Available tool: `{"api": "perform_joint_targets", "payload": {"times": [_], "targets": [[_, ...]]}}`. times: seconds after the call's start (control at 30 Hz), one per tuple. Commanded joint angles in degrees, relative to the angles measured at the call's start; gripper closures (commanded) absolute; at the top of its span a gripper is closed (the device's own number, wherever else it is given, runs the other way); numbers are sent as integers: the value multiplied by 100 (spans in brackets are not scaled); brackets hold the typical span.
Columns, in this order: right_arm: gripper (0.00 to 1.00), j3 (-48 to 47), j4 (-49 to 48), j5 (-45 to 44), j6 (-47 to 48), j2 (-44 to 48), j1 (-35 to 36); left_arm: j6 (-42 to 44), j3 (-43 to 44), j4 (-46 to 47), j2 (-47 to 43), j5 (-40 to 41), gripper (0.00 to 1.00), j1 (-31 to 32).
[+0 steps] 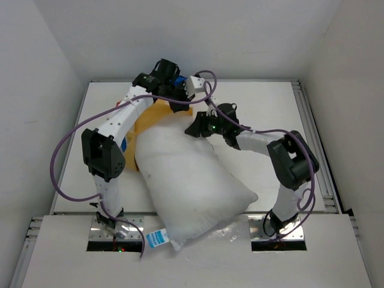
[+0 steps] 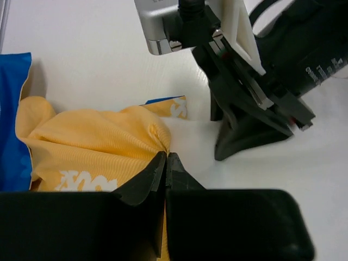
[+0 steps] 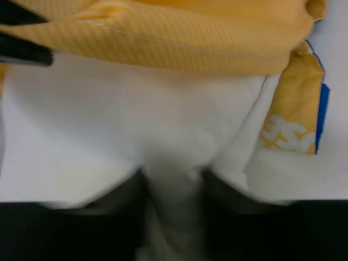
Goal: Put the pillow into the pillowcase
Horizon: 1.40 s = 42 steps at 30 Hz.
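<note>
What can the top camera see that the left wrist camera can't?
Only the top camera: the whole pillow and its blue tag. Only the left wrist camera: the left gripper up close, pinched shut on the pillowcase, and the white print on the cloth. Both: the yellow pillowcase and the right gripper.

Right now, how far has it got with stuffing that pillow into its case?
Barely begun. Done: the far end of the pillow sits at the mouth of the pillowcase, orange cloth draped over its edge. In hand: the left hand pinches the orange cloth; the right hand straddles a fold of pillow, too blurred to judge its grip. Left: nearly the whole pillow lies outside on the table.
</note>
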<state>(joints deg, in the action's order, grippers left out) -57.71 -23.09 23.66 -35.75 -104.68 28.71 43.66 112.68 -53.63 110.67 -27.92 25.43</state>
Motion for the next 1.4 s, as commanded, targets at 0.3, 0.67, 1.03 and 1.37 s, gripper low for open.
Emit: {"api": "perform_joint_targets", "payload": {"times": [0.3,0.67,1.03,1.37], "targets": [[100,1368,-3965,-1318,-1531,1283,346,-122,640,-51,-248,-732,100,128],[100,1491,-4195,-4015,-1348,1969,706,1874,1239,-2196,-353,-3086,100,164],[100,1184,-2078,-4888,-1611,2058,706,2128,299,-2187,-687,-3106,100,-425],[1,76,1002,-1189,390,1915,65,549,-476,-535,-906,-1699,0,-811]]}}
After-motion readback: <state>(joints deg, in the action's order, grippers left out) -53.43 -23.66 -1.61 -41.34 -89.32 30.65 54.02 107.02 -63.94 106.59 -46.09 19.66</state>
